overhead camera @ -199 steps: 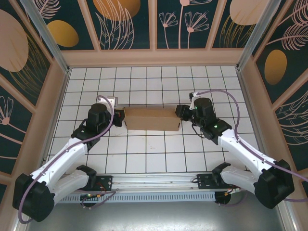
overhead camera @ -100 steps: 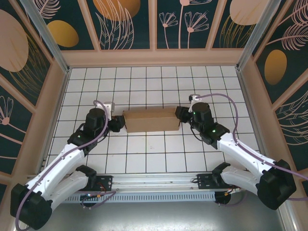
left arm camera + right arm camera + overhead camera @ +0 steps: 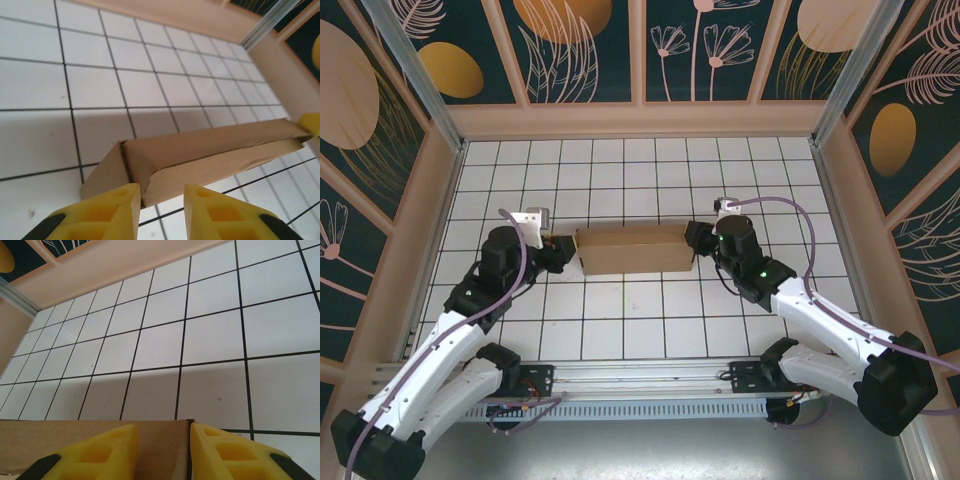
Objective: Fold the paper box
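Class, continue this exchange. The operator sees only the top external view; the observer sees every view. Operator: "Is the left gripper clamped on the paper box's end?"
Observer: No. In the left wrist view the left gripper stands open, the paper box's corner at the mouth of its gap.
Operator: And the right gripper?
Observer: Open too in its wrist view; the box's end edge sits at its gap.
Operator: Any opening along the box?
Observer: A dark seam runs along its long side.
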Robot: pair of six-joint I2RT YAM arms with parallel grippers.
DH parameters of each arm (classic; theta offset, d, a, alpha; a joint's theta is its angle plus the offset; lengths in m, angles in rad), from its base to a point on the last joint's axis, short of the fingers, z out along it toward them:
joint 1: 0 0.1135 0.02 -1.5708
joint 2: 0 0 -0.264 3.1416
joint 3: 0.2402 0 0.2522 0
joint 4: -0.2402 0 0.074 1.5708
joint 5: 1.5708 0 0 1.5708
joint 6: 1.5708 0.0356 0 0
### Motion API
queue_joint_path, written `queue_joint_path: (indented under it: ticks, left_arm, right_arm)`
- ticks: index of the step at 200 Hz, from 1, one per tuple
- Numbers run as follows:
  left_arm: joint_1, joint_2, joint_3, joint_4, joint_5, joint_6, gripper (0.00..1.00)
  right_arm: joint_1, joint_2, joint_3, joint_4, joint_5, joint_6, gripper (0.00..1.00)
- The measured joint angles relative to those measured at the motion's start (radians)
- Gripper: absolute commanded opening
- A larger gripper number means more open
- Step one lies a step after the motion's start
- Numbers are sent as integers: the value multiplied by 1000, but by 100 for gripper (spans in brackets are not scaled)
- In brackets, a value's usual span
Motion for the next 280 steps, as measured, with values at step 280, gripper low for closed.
queue_joint_path:
  ticks: [280]
  left_arm:
    - [-5,107,-326,512,-63,-433,20]
  right_arm:
    - [23,-23,-93,84,14,48,34]
